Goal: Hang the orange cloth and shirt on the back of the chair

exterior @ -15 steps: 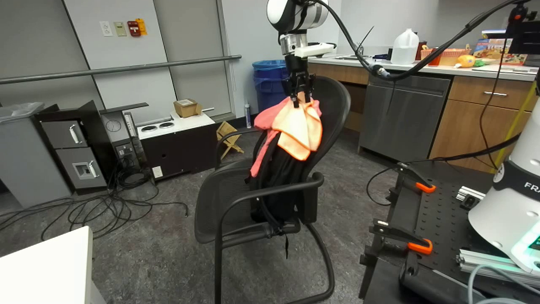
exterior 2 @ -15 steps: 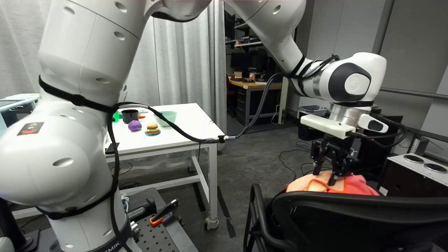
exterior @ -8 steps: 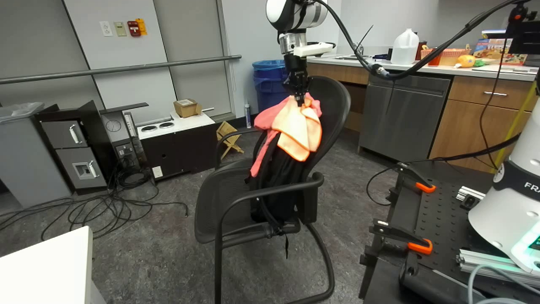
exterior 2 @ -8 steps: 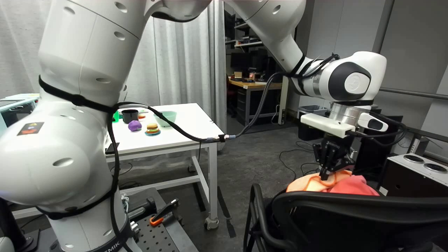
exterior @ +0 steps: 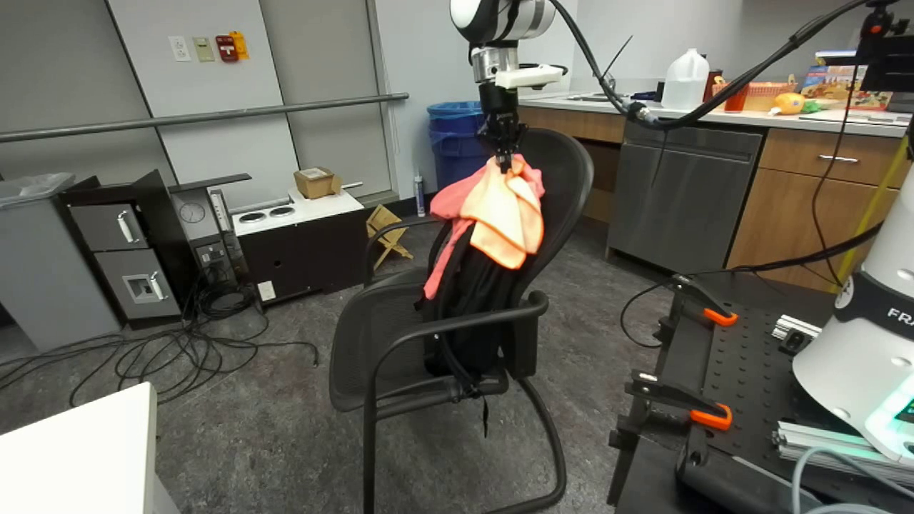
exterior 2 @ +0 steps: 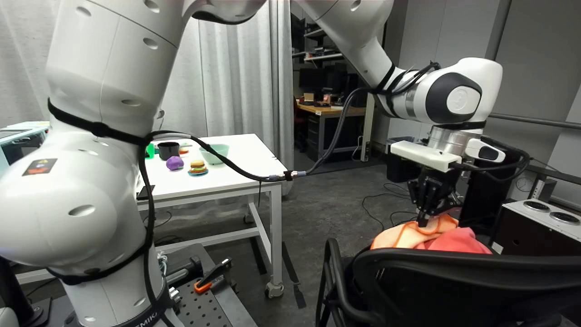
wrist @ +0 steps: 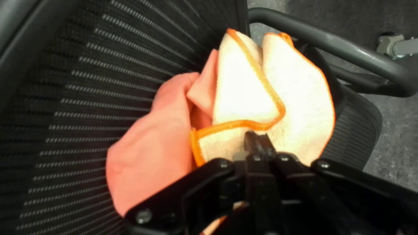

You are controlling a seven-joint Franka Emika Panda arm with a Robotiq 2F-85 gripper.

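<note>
Black two-finger gripper (wrist: 259,140) is pinching the pale-orange, bright-edged cloth (wrist: 287,98), which overlaps the salmon-pink shirt (wrist: 150,153). The shirt is just draped over a strappy black bag (exterior: 485,282), seat side of the curved-back black mesh office chair (exterior: 560,178).

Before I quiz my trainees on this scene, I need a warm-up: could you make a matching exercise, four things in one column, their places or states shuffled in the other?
Things
1. gripper
2. orange cloth
3. plastic jug
4. mint bowl

Places or states
A. on the white table
B. partly covering pink fabric
C. closed on the cloth
D. standing on the counter

Pairs: 1-C; 2-B; 3-D; 4-A
</note>
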